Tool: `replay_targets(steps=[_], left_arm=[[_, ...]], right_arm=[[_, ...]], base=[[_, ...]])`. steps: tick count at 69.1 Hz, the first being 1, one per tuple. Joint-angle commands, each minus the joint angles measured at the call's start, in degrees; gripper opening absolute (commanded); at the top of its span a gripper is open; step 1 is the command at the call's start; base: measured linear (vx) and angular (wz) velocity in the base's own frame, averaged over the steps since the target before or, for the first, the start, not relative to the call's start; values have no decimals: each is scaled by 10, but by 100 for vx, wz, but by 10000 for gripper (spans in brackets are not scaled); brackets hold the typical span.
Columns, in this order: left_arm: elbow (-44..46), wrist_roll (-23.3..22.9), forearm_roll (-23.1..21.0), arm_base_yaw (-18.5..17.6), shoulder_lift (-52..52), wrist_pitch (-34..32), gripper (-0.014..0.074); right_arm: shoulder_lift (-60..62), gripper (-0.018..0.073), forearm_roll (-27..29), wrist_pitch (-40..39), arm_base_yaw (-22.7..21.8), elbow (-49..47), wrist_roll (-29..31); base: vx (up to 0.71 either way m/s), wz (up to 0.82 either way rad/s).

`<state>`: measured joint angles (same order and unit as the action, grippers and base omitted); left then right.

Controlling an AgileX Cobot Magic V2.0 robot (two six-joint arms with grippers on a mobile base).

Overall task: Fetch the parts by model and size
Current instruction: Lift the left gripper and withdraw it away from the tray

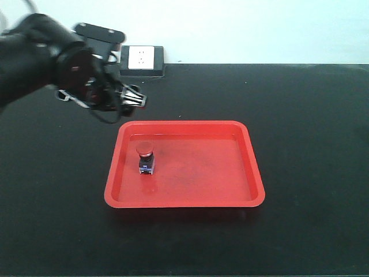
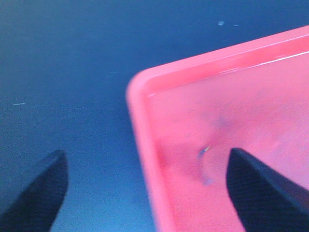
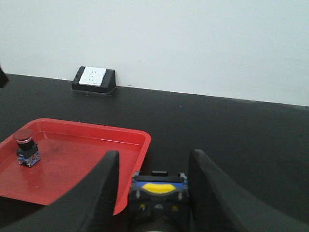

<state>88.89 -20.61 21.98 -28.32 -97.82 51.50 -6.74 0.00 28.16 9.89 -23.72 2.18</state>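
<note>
Black tabletop holds the red tray (image 1: 253, 190) with the red-capped switch (image 1: 145, 157) already inside, while the wide-open, empty left gripper (image 2: 145, 188) hovers over its corner and the right gripper (image 3: 152, 193) clasps the yellow-capped switch (image 3: 159, 189) well away from it, undelivered.

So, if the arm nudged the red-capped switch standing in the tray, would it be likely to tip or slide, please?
The red-capped switch probably tips easily: it stands upright with a wide cap over a narrower base. On the glossy red tray it may slide first. It looks rigid, likely hard plastic.
</note>
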Motion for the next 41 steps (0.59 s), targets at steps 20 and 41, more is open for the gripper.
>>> replay_targets(steps=[20, 41], left_arm=[[-196, -2, 73, -1, 281, -104, 425], [-347, -1, 106, -1, 495, -109, 260]], right_arm=[[-7, -5, 0, -48, -2, -15, 2], [-7, -5, 0, -48, -2, -15, 2]], base=[[0, 0], [0, 0]])
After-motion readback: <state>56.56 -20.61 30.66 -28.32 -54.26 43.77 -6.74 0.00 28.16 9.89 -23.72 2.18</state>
